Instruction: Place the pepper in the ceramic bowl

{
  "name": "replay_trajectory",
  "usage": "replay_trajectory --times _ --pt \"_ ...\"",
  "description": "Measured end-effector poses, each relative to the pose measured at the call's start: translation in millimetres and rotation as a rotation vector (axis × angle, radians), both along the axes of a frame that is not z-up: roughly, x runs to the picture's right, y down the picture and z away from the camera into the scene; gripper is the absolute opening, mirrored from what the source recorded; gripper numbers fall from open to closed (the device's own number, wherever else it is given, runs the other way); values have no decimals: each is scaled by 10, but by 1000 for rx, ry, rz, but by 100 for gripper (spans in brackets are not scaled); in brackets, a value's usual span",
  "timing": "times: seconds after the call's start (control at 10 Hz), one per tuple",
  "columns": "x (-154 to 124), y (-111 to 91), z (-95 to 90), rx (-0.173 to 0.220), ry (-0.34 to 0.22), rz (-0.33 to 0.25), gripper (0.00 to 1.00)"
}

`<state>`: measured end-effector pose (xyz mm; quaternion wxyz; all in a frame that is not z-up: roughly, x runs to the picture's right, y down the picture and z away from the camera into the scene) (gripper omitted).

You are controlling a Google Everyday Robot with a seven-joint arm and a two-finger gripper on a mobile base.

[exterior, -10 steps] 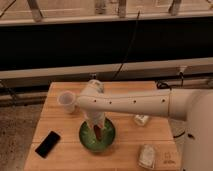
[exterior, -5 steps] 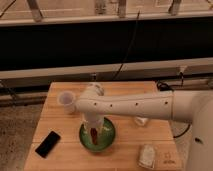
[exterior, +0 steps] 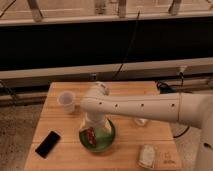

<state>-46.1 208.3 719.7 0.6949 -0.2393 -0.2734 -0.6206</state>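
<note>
A green ceramic bowl [exterior: 110, 136] stands on the wooden table [exterior: 127, 146], near its front middle. A red pepper [exterior: 91, 135] shows inside the bowl, on its left side. My gripper [exterior: 93, 127] hangs from the white arm that reaches in from the right. It points down into the bowl, right over the pepper. The gripper hides the top of the pepper. I cannot tell whether the pepper rests on the bowl's bottom.
A white cup [exterior: 66, 100] stands at the table's back left. A black phone [exterior: 47, 143] lies at the front left. A pale packet [exterior: 147, 155] lies at the front right, and a small pale object [exterior: 140, 121] sits right of the bowl.
The gripper has moved slightly up and sideways, and the pepper has tilted slightly in the bowl. The other things have not moved.
</note>
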Motion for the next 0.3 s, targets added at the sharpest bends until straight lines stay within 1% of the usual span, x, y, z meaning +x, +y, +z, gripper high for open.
replay_trajectory --times 0.1,0.3 --pt "11 -19 -6 0 1 1 80" --pt "2 -123 -86 0 9 -12 80"
